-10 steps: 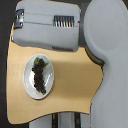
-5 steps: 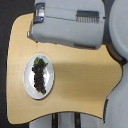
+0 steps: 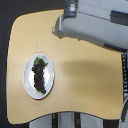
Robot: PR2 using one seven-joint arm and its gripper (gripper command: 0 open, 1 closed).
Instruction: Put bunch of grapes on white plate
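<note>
The bunch of grapes (image 3: 39, 76), dark purple with a bit of green at its top end, lies lengthwise on the white plate (image 3: 28, 85). The plate sits on the wooden table toward the exterior view's left. My gripper (image 3: 58, 28) is the blurred grey end of the arm at the top of the view, up and to the right of the plate and well apart from the grapes. Nothing shows between its fingers, and the blur hides whether they are open or shut.
The light wooden table (image 3: 85, 75) has rounded corners and a dark floor around it. The bulky grey arm (image 3: 100, 25) covers the table's top right corner. Grey robot parts show along the bottom edge (image 3: 65, 122).
The arm has drawn back toward the exterior view's right, uncovering more of the table's top edge. The grapes and plate have stayed in place.
</note>
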